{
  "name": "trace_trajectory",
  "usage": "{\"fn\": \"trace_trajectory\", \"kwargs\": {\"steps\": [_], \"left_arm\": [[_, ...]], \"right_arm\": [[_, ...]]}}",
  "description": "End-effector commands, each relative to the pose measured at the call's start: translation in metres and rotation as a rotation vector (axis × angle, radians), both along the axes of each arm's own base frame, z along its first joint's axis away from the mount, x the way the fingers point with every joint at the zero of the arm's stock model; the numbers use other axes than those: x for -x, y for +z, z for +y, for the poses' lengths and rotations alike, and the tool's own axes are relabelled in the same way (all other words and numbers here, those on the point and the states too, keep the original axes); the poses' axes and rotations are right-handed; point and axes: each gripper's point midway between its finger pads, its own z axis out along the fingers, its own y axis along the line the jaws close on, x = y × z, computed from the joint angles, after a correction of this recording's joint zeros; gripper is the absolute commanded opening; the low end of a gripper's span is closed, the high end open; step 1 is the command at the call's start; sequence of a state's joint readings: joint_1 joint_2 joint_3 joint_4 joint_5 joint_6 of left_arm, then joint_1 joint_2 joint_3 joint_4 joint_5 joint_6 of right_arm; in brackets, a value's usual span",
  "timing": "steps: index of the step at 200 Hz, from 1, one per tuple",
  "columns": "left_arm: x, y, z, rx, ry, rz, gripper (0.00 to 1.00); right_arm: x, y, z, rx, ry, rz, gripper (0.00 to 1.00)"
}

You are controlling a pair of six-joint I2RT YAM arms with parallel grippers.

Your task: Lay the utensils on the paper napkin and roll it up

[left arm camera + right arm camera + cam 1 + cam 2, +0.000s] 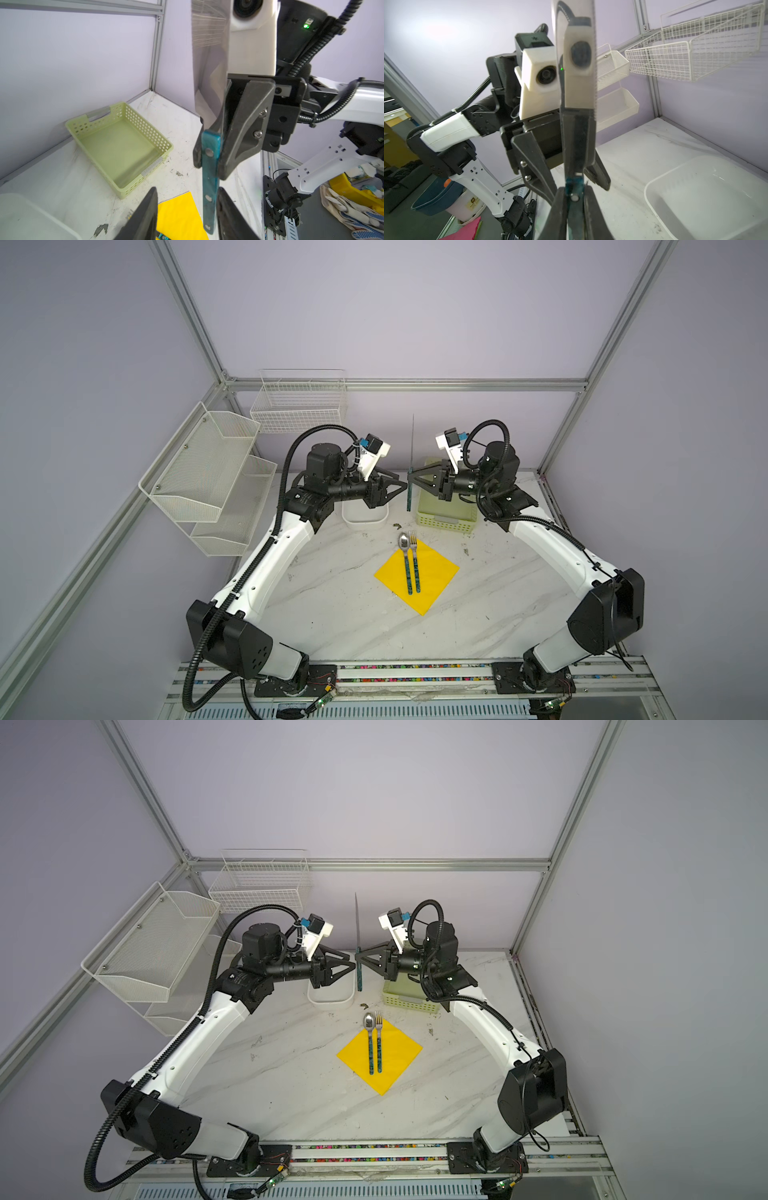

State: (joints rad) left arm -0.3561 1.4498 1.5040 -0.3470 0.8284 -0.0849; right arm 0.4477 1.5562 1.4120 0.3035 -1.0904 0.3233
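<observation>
A spoon (405, 560) (370, 1044) and a fork (414, 560) (379, 1044) with teal handles lie side by side on the yellow paper napkin (432, 572) (395, 1052) (178, 216). Their heads reach past its far corner. My right gripper (410, 481) (358, 961) (574, 199) is shut on the top of the teal handle of a knife (409, 497) (360, 977) (210, 176) (579, 83). The knife stands upright above the table, blade up. My left gripper (401, 487) (351, 966) (187, 216) faces it, open. The handle's lower part sits just beyond its fingertips, close to one of them.
A pale green perforated basket (446, 518) (409, 1000) (116, 145) stands under my right gripper. A white tub (365, 518) (330, 1000) (706, 197) stands under the left one. White mesh shelves (208, 477) and a wire basket (297, 406) hang at the back left.
</observation>
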Motion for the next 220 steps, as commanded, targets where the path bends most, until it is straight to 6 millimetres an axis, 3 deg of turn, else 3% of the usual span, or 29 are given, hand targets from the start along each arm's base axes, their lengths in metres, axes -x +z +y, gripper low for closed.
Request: {"fn": "trace_trajectory", "kwargs": {"steps": [1, 57, 126, 220], "left_arm": [[0.036, 0.029, -0.004, 0.071, -0.138, -0.120, 0.42], [0.055, 0.038, -0.010, 0.131, -0.235, -0.166, 0.30], [0.064, 0.038, -0.015, 0.146, -0.296, -0.169, 0.30], [0.068, 0.041, -0.023, 0.158, -0.346, -0.154, 0.28]], "right_arm": [[0.032, 0.032, -0.008, -0.073, 0.093, -0.128, 0.00], [0.042, 0.044, -0.012, -0.104, 0.117, -0.148, 0.00], [0.058, 0.061, -0.017, -0.143, 0.154, -0.171, 0.00], [0.062, 0.063, -0.016, -0.145, 0.169, -0.169, 0.00]]}}
